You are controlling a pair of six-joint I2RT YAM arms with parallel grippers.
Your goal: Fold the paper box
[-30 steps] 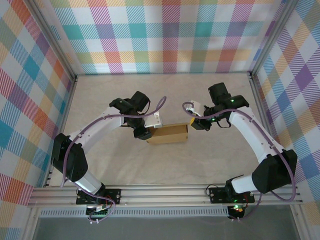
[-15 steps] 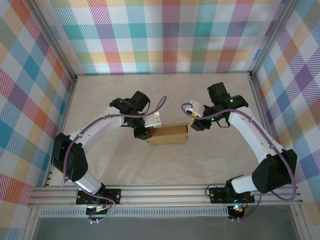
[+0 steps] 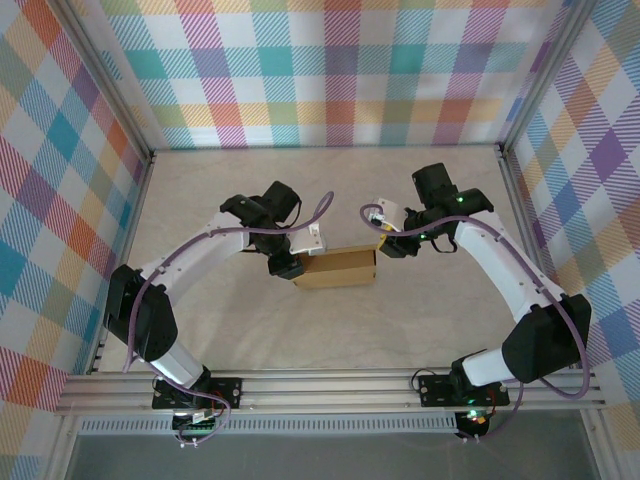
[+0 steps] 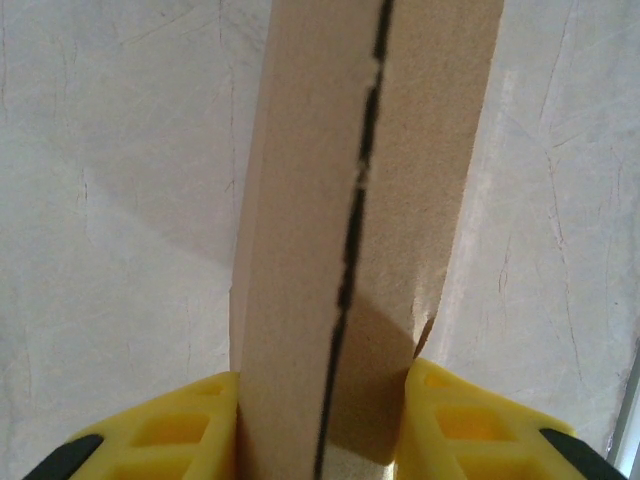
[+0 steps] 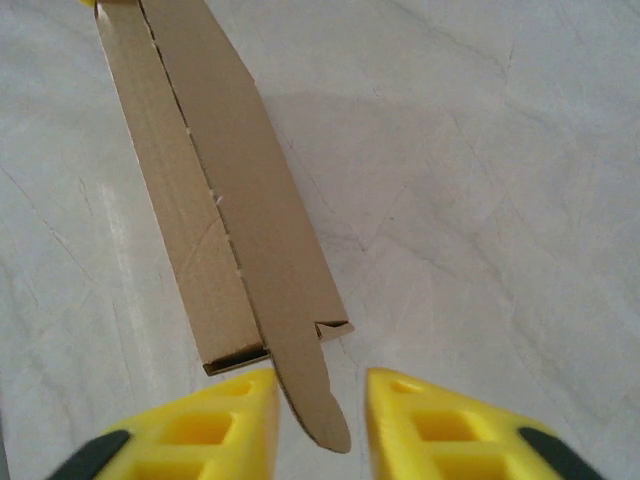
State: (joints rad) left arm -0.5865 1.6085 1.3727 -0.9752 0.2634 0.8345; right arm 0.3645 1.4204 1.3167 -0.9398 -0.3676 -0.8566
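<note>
The paper box (image 3: 338,267) is a flat brown cardboard box held above the table between the two arms. My left gripper (image 3: 288,266) is shut on its left end. In the left wrist view the box (image 4: 360,180) runs away from the yellow fingers (image 4: 180,435), which press on both of its sides around the gripper (image 4: 325,425). My right gripper (image 3: 386,246) hovers at the box's right end. In the right wrist view a rounded flap tab (image 5: 312,395) sticks out of the box (image 5: 200,200) into the open right gripper (image 5: 320,380), close to the left finger and clear of the right one.
The pale marbled tabletop (image 3: 400,320) is ringed by checked cloth walls (image 3: 330,70) and a metal frame (image 3: 330,388) along the near edge.
The right gripper has shifted slightly left at the box's right end, and its jaws widened then narrowed. The left gripper and the box have stayed put.
</note>
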